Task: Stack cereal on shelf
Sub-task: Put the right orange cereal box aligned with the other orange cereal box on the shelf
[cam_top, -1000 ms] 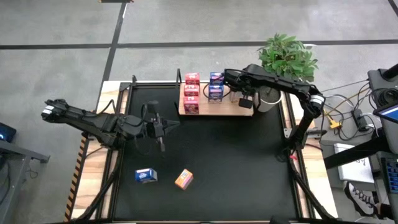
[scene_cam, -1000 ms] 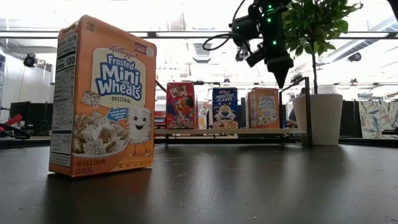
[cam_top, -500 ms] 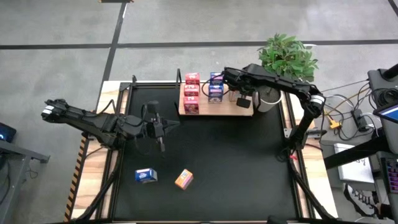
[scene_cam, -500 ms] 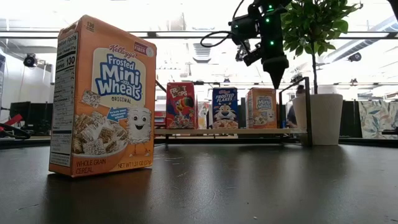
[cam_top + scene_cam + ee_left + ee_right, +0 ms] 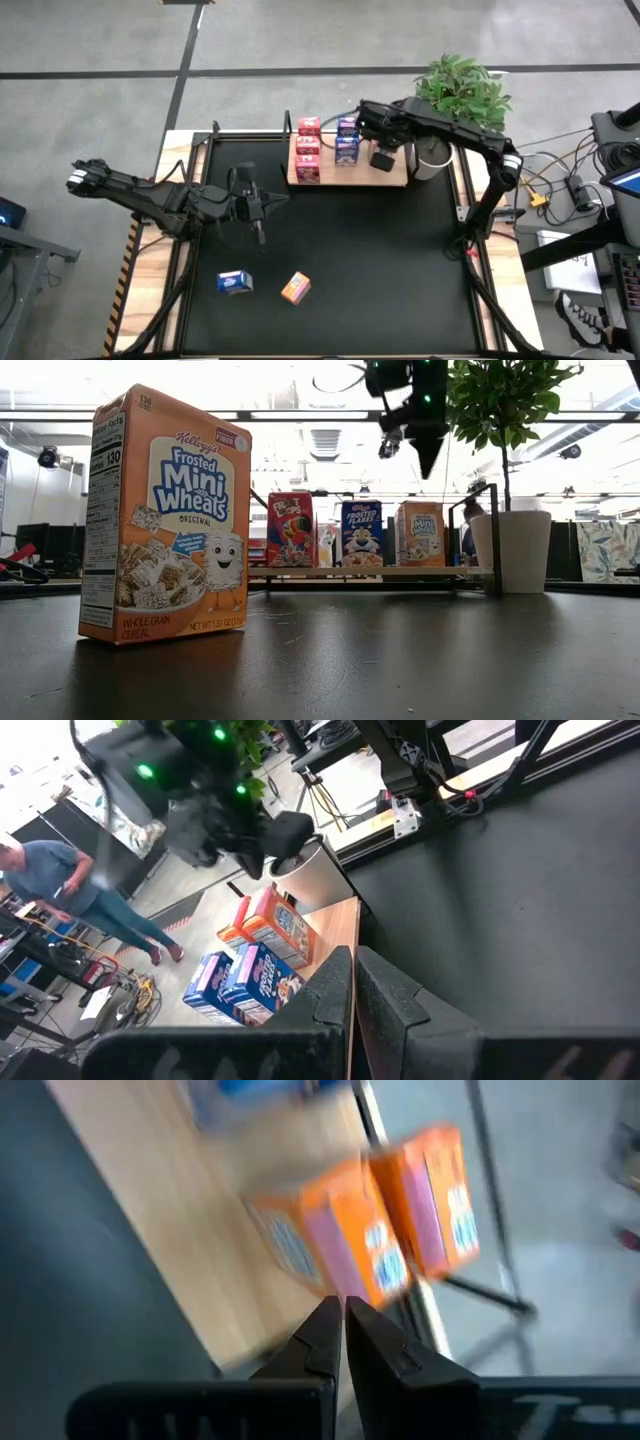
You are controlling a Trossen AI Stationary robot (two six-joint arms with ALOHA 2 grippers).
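The light-wood shelf [image 5: 365, 176] lies at the table's far edge. It carries three red cereal boxes [image 5: 308, 147] and two blue ones [image 5: 346, 140]. Two orange boxes [image 5: 345, 1250] stand on it beneath my right arm and show in the right wrist view. My right gripper [image 5: 428, 460] hangs shut above the shelf's orange box [image 5: 422, 533], pointing down and clear of it. A blue box [image 5: 234, 283] and an orange box [image 5: 295, 288] stand on the near table. My left gripper [image 5: 262, 205] waits shut at the table's left-middle.
A potted plant [image 5: 455, 95] in a white pot [image 5: 520, 550] stands just right of the shelf, close to my right arm. The shelf's black frame post [image 5: 493, 535] rises at its right end. The black tabletop [image 5: 360, 260] between the shelf and the loose boxes is open.
My right gripper has risen above the orange box on the shelf and drifted a little toward the table's left, staying shut. The orange box has stayed upright on the shelf.
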